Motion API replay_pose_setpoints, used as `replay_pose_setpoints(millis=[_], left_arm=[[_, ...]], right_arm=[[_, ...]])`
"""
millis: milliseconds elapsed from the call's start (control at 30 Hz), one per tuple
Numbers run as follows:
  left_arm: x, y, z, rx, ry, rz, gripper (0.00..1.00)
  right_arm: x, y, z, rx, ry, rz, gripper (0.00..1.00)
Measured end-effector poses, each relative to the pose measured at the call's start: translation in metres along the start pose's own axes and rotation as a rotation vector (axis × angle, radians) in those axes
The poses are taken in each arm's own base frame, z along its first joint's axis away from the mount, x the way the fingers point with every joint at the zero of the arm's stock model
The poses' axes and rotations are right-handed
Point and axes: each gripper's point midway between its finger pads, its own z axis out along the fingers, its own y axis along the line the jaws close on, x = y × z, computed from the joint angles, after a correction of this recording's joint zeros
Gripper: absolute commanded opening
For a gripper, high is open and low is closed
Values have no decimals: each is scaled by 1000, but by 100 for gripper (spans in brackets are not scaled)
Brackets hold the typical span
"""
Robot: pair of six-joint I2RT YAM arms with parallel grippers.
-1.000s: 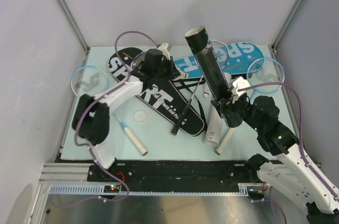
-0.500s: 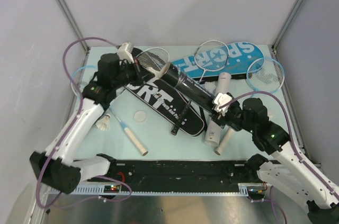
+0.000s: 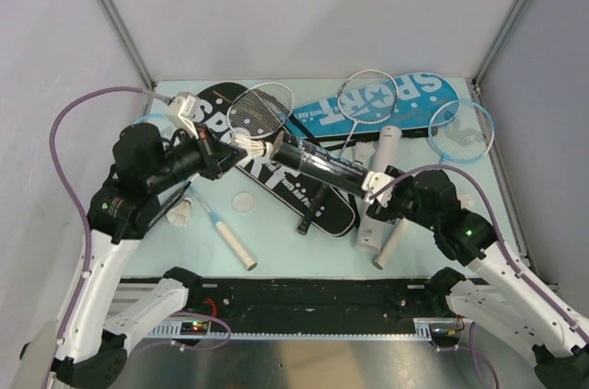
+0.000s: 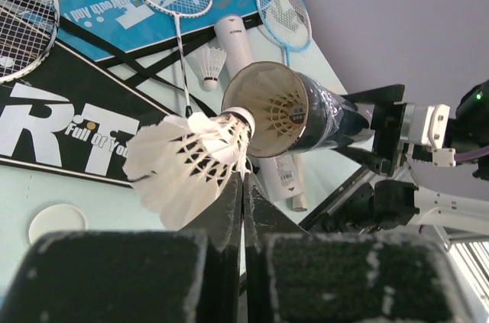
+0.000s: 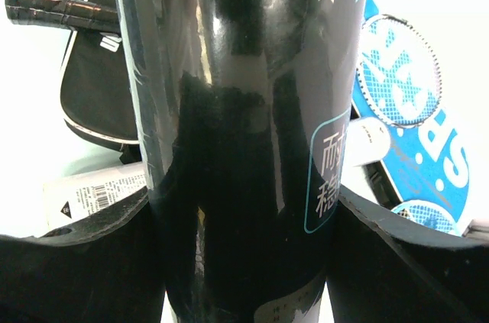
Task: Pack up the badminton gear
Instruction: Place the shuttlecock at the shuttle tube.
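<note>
Left tool point(image 4: 243, 185) is pinched shut on the feather skirt of a white shuttlecock point(image 4: 187, 166), low in the middle of the left wrist view. Its cork head sits right at the rim of the black tube point(image 4: 306, 113) but is not inside. Right tool point(image 3: 373, 188), right of centre in the overhead view, has its jaws spread around the lower end of that tube and grips it. The tube is tilted with its open mouth toward the left arm. Feathers of other shuttlecocks show inside the mouth, so I judge the filling partly done. A loose shuttlecock point(image 3: 181, 214) lies on the surface point(image 3: 276, 237) at lower left, and a round white disc point(image 3: 244, 201), probably a cap, lies near the centre. One light-blue racket point(image 3: 235, 246) has its white handle at lower centre. The white tube point(image 3: 389, 145) lies flat on the right, and another shuttlecock point(image 4: 212, 66) stands beside it. Farther back, one silver racket point(image 3: 260, 110) rests on the black "SPORT" cover point(image 3: 308, 198), a second silver racket point(image 3: 368, 97) rests on the blue "SPORT" cover point(image 3: 414, 95), and another light-blue racket point(image 3: 462, 130) lies at the right edge. No racket is inside a cover, so most of the packing looks left to do.
</note>
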Motion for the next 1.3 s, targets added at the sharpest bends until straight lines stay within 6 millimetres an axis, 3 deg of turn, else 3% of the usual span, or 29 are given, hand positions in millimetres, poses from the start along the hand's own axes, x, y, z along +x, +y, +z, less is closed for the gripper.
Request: replay_pose_setpoints(millis=[200,667,1300], left_arm=[[8,-15,-16,61,29,26,0],[29,-46,-27,250,139,11,0],[48,-55,-21,325,232,-11,0]], right_arm=[[-8,5,-1,-11,-49,-92,28],[-24,15,7,-42,-161,-173,26],[-43,29,24,-89,-244,-214,21]])
